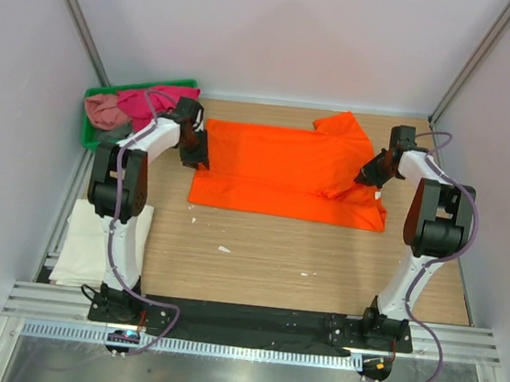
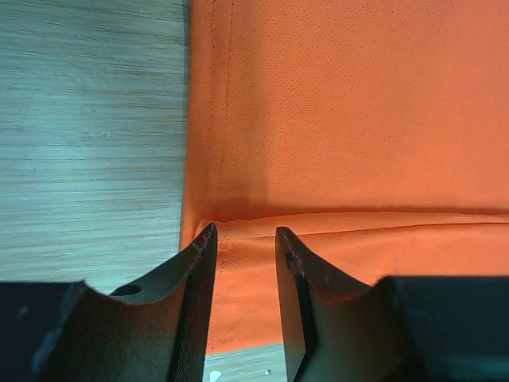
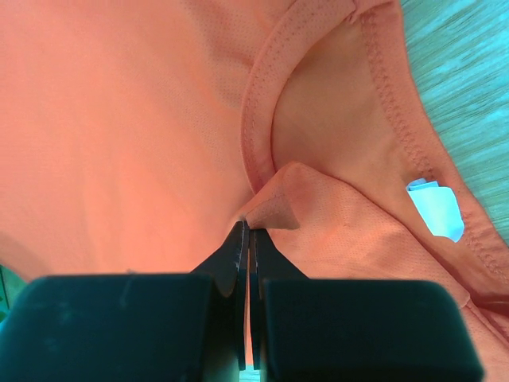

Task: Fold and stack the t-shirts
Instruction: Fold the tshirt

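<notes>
The wooden table (image 1: 257, 256) fills the floor of the workspace; the orange t-shirt (image 1: 285, 167) lies flat across its back middle, hem toward the left arm and collar toward the right arm, with one sleeve jutting toward the back wall near its right end; a lengthwise fold line runs along it, seen from the left wrist as a straight crease. A white t-shirt (image 1: 83, 241) lies folded at the table's left edge, just beside the left arm. A green plastic tray (image 1: 87, 135) sits in the back left corner; a magenta t-shirt (image 1: 150, 103) and a dusty pink t-shirt (image 1: 107, 111) are bunched in it, touching each other. The left gripper (image 2: 245, 229) is at the orange t-shirt's left edge, where the crease meets the hem; its jaws stand apart with the cloth showing in the gap between them, not pinched. The right gripper (image 3: 248, 226) is closed tight on a small peak of orange cloth just below the collar (image 3: 262, 103); a white label (image 3: 436, 208) shows inside the neck. Small white scraps (image 1: 223, 248) lie on the bare wood nearer the arms.
</notes>
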Robot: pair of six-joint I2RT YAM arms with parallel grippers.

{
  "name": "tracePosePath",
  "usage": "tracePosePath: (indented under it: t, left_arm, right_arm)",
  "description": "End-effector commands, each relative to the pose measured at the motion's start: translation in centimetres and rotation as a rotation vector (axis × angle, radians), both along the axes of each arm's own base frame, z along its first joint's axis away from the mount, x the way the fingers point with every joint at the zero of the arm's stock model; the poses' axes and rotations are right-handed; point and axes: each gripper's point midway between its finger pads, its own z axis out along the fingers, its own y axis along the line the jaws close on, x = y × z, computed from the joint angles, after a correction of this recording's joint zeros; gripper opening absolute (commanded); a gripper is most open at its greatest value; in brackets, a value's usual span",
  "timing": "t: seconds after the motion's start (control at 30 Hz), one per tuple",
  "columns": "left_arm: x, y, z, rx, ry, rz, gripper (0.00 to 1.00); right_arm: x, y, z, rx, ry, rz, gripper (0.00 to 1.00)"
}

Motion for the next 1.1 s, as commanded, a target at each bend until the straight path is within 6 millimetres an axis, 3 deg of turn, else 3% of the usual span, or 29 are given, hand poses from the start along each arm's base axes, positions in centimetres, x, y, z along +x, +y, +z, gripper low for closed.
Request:
tracePosePath:
  t: [0.0, 0.33, 0.73, 0.9, 1.07]
  left_arm:
    - [0.5, 0.6, 0.2, 0.031, -0.013, 0.013, 0.36]
    - [0.1, 1.1, -0.1, 0.075, -0.004, 0.034, 0.49]
    - [0.4, 0.3, -1.0, 0.043, 0.015, 0.028, 0.34]
    - [0.5, 0.6, -0.4, 0.053, 0.002, 0.036, 0.18]
    - [0.4, 0.8, -0.3, 0.061, -0.004, 0.043, 0.10]
  right_arm:
    - [1.6, -0.2, 1.6, 0.000, -0.053, 0.000, 0.01]
    - [1.7, -0.3, 1.4, 0.000, -0.053, -0.008, 0.01]
    - [1.9, -0.3, 1.7, 0.002, -0.054, -0.021, 0.01]
    - [2.0, 0.1, 2.2, 0.001, -0.063, -0.012, 0.01]
    - [2.6, 1.0, 3.5, 0.001, -0.091, 0.000, 0.01]
